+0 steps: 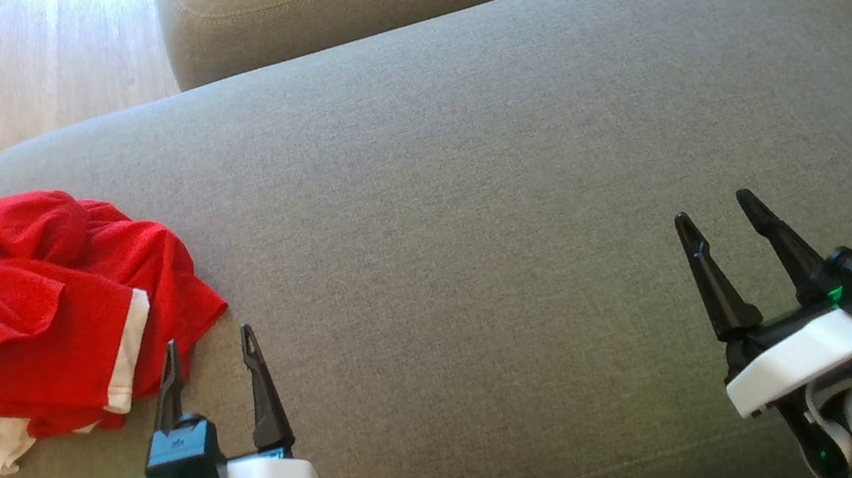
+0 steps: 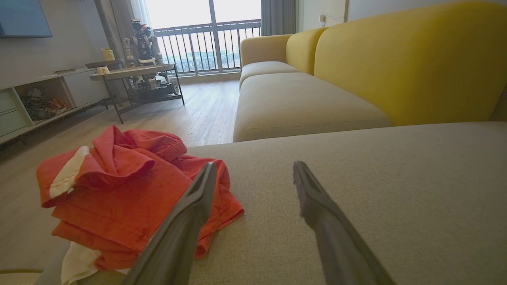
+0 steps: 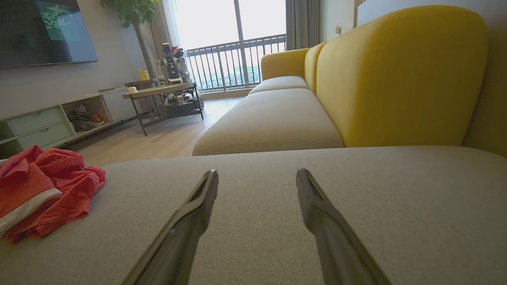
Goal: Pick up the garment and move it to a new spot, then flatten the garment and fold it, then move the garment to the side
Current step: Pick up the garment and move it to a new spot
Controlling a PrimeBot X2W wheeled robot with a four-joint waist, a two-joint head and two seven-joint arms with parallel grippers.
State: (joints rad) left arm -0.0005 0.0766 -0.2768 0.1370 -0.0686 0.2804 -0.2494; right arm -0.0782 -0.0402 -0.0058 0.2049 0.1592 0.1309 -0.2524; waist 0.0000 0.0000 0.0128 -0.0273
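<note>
While the garment (image 1: pixel 42 298) lies crumpled on the sofa (image 1: pixel 468 179), I note left gripper (image 1: pixel 208 337) and right gripper (image 1: pixel 713 206) spread wide, empty.

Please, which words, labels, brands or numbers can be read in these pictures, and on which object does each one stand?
None can be read.
The crumpled red garment with white stripes shows no print.
The dark wall-mounted screen shows a blurred picture, no letters.
</note>
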